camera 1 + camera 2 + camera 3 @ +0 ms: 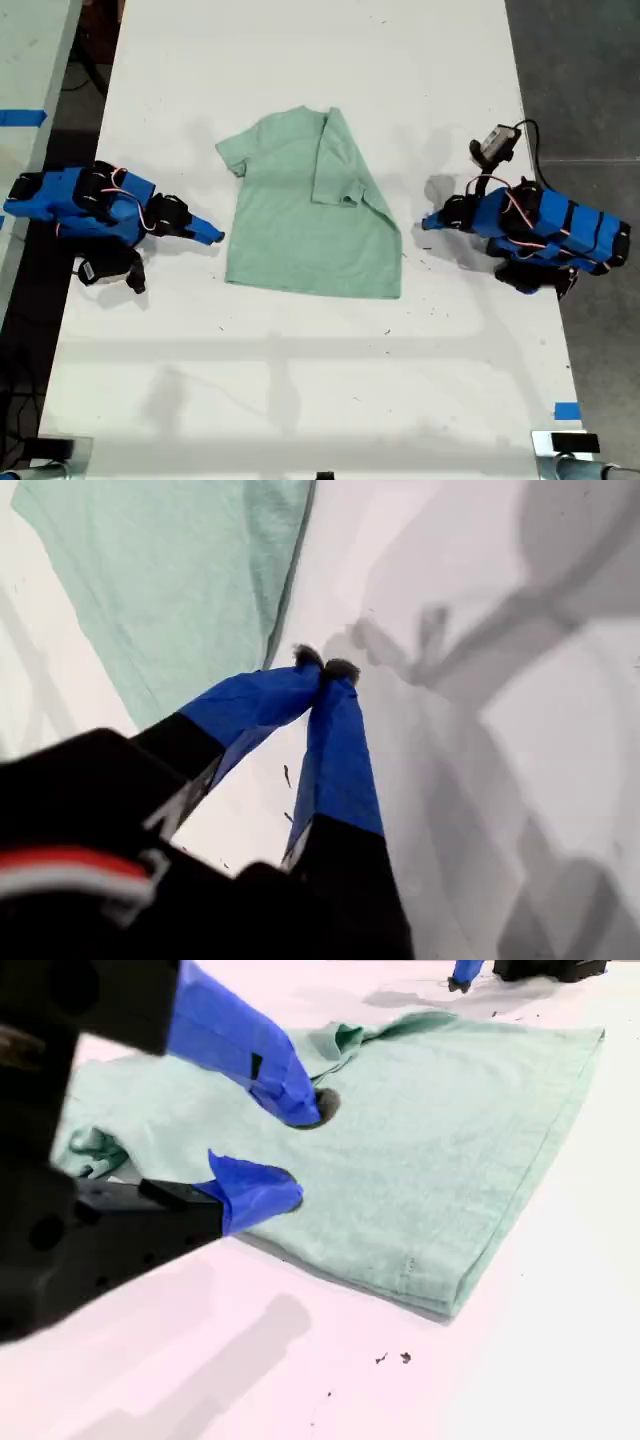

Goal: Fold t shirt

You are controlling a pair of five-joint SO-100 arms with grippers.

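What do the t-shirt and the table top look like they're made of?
The t shirt looks like soft knit cloth, matte mint green: it creases and its folded edge lies limp. The table seems a hard, smooth white board, perhaps laminate; it shows faint sheen and crisp shadows.

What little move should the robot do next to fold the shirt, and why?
I'd probably ease my second gripper forward onto the near edge of the small pale mint-green cloth t-shirt. Its jaws are open and close to that edge. The sleeve on that side lies flat and unfolded, while the opposite side is already folded over.
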